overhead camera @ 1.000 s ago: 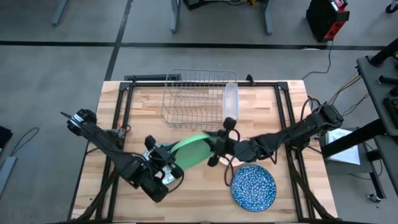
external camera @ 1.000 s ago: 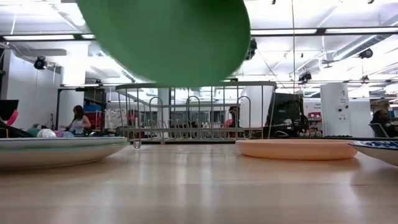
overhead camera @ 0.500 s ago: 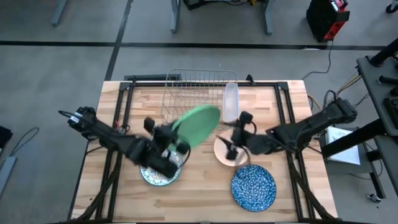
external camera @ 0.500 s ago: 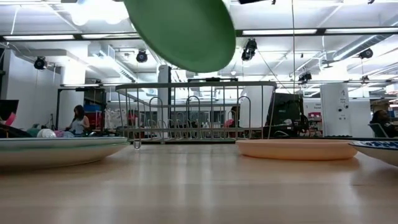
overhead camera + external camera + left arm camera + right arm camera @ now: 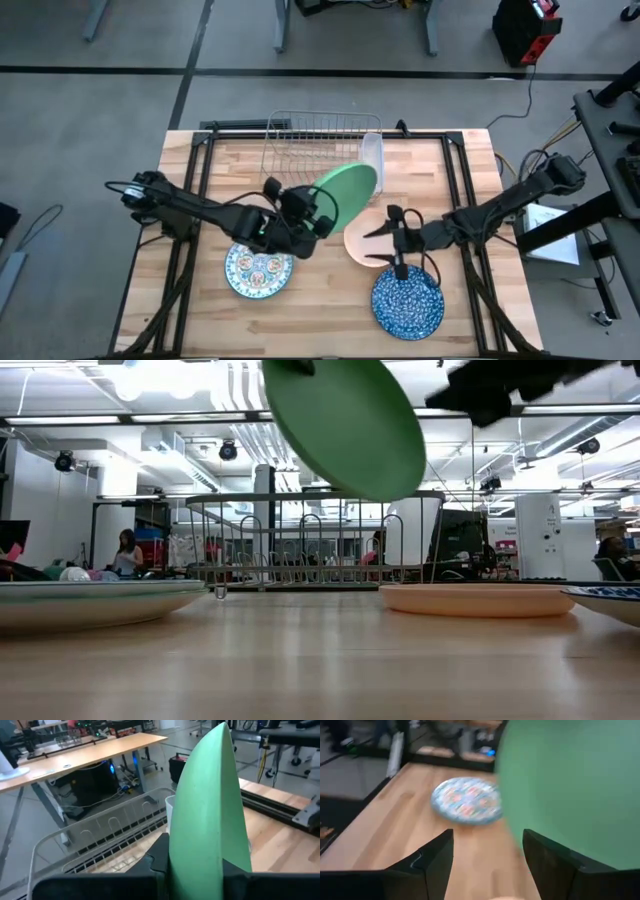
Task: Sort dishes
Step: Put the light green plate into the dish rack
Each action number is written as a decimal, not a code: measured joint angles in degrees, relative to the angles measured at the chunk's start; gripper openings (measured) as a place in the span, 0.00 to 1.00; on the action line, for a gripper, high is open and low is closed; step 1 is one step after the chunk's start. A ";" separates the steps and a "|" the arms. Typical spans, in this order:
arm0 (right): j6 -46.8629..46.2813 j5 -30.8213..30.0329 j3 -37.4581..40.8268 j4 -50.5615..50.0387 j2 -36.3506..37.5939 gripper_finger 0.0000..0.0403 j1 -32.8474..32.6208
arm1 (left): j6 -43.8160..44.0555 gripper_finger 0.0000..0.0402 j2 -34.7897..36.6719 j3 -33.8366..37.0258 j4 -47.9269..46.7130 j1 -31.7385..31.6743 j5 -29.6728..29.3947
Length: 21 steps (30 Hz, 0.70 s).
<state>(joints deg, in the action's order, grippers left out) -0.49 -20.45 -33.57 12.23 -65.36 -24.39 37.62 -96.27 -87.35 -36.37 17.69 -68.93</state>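
My left gripper (image 5: 310, 222) is shut on the plain green plate (image 5: 347, 194), which hangs in the air between the table's middle and the silver wire rack (image 5: 314, 150). In the low view the green plate (image 5: 345, 425) floats high in front of the rack. My right gripper (image 5: 373, 245) stands open with nothing between its fingers, above the peach-pink bowl (image 5: 358, 243), which rests on its base. The floral plate (image 5: 258, 271) and the blue speckled plate (image 5: 408, 301) lie flat on the table. My left gripper pinches the green plate's rim (image 5: 196, 862) at its near edge, one finger on each face. The fingers come slanting from the table's near left. The plate is lifted clear and stands nearly on edge, rising beyond the fingers toward the rack.
A clear plastic tray (image 5: 371, 160) stands against the rack's right side, close to the green plate's far edge. Bare wood lies at the table's far left, far right and along the near edge between the two flat plates.
My left gripper has carried the green plate up and toward the table's far right, from over the floral plate to near the rack, and the plate has tipped from lying slanted to nearly on edge. My right gripper has drawn back from the plate toward the table's right.
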 joint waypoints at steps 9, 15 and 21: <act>3.39 1.23 7.69 3.92 0.41 0.51 -1.94 | -0.95 0.05 -1.17 -0.28 3.81 -2.36 0.32; 5.53 7.44 10.20 4.90 0.47 0.51 -3.59 | -0.03 0.05 -1.16 -0.26 4.67 -2.97 -1.54; 7.83 8.82 12.03 4.20 0.47 0.51 -6.16 | -0.61 0.05 -1.16 -0.24 5.51 -2.97 -2.09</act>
<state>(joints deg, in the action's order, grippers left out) 7.34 -11.62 -21.53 16.43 -64.88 -30.56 37.02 -97.43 -87.59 -30.86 14.72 -71.02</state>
